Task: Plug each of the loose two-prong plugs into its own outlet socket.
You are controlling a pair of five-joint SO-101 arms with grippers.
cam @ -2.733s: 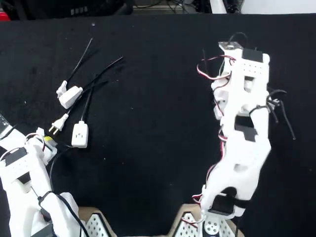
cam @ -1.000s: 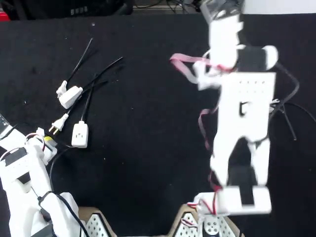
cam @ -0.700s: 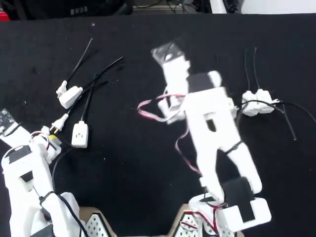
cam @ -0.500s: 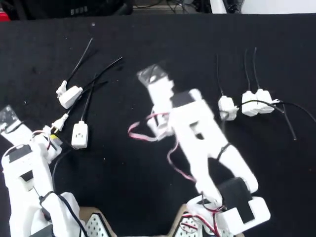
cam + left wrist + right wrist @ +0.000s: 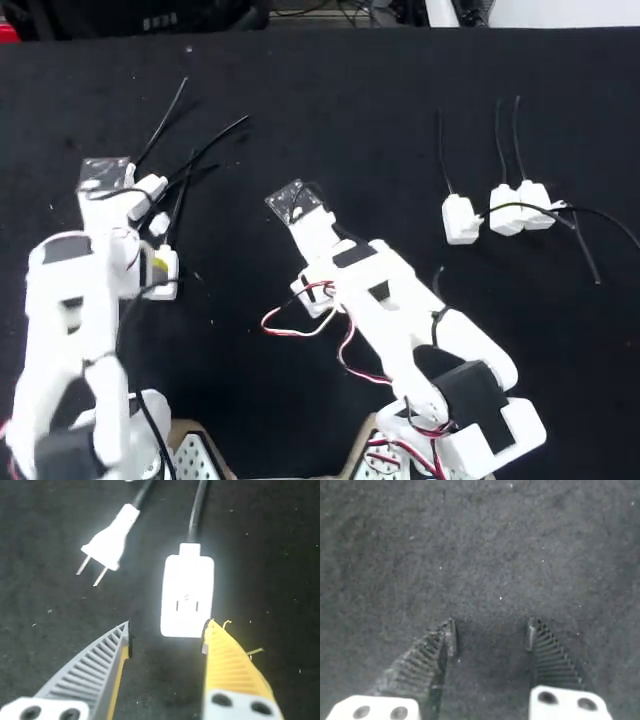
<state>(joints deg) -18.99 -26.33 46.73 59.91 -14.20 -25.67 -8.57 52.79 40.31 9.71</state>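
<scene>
Tabletop [image 5: 300, 90]: covered in black cloth, all items laid on it. In the high view the right arm [image 5: 400, 310] is seen stretched from the near edge towards the middle of the cloth. The left arm [image 5: 70, 320] is stood along the left side, its wrist above a cluster of white connectors and black cords [image 5: 205, 140]. The right end effector [image 5: 490, 625] is held with its fingers apart over bare cloth. The left end effector [image 5: 166, 625] is likewise spread, one grey finger [image 5: 107, 665] and one yellow finger [image 5: 225, 665], and is not closed on anything. Well apart on the right side of the cloth, three white connector bodies [image 5: 505, 210] are noted in a row, each with a thin black cord. The outlet socket [image 5: 187, 597], a white rectangular block, is laid flat with its slots facing up. Its near end is placed between the two fingertips of the left end effector. The yellow tip is seen at its near corner; contact cannot be told. The loose two-prong plug [image 5: 107, 542] is laid just beside the socket, apart from it, prongs bare and unplugged, angled towards the grey finger.
</scene>
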